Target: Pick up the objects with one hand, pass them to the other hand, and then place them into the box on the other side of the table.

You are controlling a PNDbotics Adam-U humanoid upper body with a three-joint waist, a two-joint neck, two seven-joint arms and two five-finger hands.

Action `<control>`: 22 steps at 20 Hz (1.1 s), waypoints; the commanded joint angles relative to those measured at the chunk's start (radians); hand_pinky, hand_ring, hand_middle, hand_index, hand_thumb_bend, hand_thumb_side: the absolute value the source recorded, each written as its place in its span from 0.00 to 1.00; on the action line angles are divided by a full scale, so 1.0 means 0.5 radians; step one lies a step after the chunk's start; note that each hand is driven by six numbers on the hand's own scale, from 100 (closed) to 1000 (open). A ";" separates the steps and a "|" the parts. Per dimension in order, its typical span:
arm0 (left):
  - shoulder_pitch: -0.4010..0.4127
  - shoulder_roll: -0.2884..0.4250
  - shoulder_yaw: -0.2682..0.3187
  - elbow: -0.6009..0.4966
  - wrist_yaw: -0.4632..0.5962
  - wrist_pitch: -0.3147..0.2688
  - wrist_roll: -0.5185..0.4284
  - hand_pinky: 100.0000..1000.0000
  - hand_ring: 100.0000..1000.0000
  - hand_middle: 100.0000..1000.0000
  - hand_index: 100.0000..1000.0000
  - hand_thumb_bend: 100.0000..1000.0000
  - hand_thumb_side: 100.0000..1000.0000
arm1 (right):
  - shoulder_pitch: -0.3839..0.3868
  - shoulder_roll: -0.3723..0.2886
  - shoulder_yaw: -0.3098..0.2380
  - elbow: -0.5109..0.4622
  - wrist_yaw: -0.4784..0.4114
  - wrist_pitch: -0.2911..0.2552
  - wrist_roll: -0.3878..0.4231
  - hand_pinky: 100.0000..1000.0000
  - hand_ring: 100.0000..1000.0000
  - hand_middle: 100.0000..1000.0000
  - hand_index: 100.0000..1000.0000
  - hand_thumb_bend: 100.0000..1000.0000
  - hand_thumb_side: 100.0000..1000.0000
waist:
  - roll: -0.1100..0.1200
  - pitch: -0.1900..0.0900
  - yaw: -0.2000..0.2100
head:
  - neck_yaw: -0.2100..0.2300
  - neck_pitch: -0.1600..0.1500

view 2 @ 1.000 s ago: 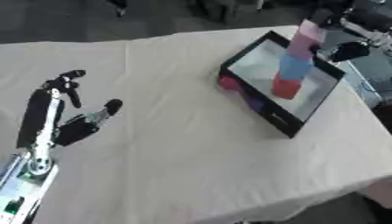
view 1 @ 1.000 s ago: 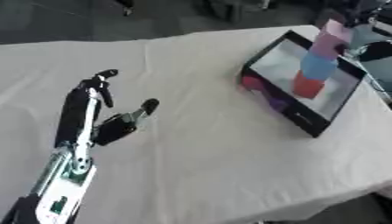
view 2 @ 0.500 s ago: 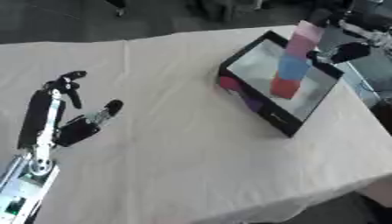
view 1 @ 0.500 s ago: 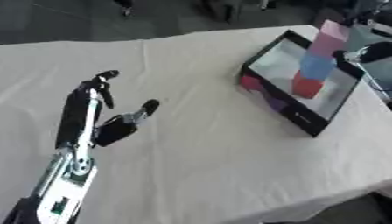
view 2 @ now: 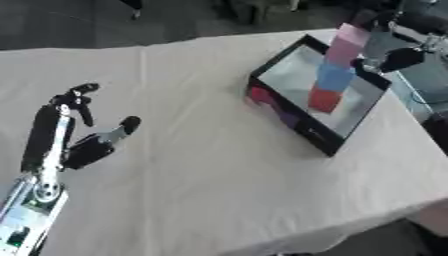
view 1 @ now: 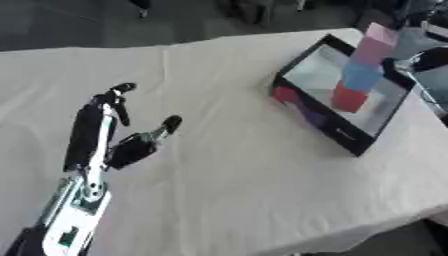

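A black box [view 1: 308, 118] with a pale floor lies at the table's right side. In it stands an upright stack of a red block [view 1: 348, 98], a blue block [view 1: 360, 74] and a pink block [view 1: 377, 44] on top. My right hand [view 2: 401, 56] is dark and blurred. It hovers just right of the stack at the height of the blue and pink blocks; I cannot tell if it touches them. My left hand [view 1: 131, 145] rests open at the lower left, fingers up and holding nothing.
A white cloth covers the table [view 1: 227, 165], whose front edge runs along the lower right. Dark floor and furniture legs show beyond the far edge. A grey object [view 1: 433, 80] lies right of the box.
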 commanded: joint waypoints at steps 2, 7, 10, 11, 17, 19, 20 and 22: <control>-0.024 -0.006 0.000 -0.028 -0.004 -0.004 0.006 0.75 0.68 0.21 0.80 0.72 0.74 | -0.007 -0.112 -0.074 -0.096 -0.180 0.112 0.001 0.91 0.91 0.79 0.92 0.22 0.45 | -0.003 -0.042 -0.008 | 0.003 -0.023; -0.027 -0.004 0.006 -0.033 0.000 -0.001 0.007 0.75 0.68 0.21 0.80 0.72 0.74 | 0.038 -0.136 -0.124 -0.209 -0.487 0.240 0.083 0.95 0.91 0.80 0.93 0.14 0.27 | 0.004 -0.047 -0.010 | 0.010 -0.026; -0.026 -0.004 0.008 -0.034 0.001 0.000 0.007 0.75 0.68 0.21 0.80 0.72 0.74 | 0.063 -0.145 -0.159 -0.295 -0.668 0.309 0.142 0.98 0.92 0.81 0.92 0.06 0.16 | 0.009 -0.051 -0.014 | 0.012 -0.024; -0.025 -0.004 0.009 -0.035 0.001 0.001 0.008 0.75 0.68 0.21 0.80 0.72 0.74 | 0.073 -0.143 -0.178 -0.333 -0.736 0.341 0.161 0.99 0.93 0.81 0.92 0.01 0.11 | 0.011 -0.052 -0.015 | 0.014 -0.024; -0.026 0.009 0.030 -0.047 0.009 0.014 0.018 0.75 0.68 0.21 0.81 0.70 0.72 | 0.215 -0.121 -0.320 -0.793 -1.304 0.579 0.255 1.00 0.92 0.81 0.91 0.00 0.00 | 0.027 -0.065 -0.023 | 0.062 -0.025; -0.025 0.012 0.037 -0.050 0.012 0.020 0.023 0.75 0.68 0.21 0.81 0.70 0.72 | 0.263 -0.127 -0.351 -0.919 -1.416 0.644 0.285 1.00 0.92 0.81 0.91 0.00 0.00 | 0.029 -0.070 -0.024 | 0.066 -0.025; -0.024 0.014 0.040 -0.052 0.013 0.023 0.025 0.75 0.68 0.21 0.81 0.70 0.72 | 0.279 -0.128 -0.368 -0.973 -1.472 0.673 0.297 1.00 0.92 0.81 0.90 0.00 0.00 | 0.030 -0.073 -0.025 | 0.068 -0.025; -0.024 0.016 0.049 -0.060 0.018 0.028 0.034 0.75 0.68 0.21 0.81 0.70 0.72 | 0.302 -0.122 -0.407 -1.086 -1.605 0.730 0.295 1.00 0.91 0.81 0.90 0.00 0.00 | 0.031 -0.077 -0.027 | 0.069 -0.028</control>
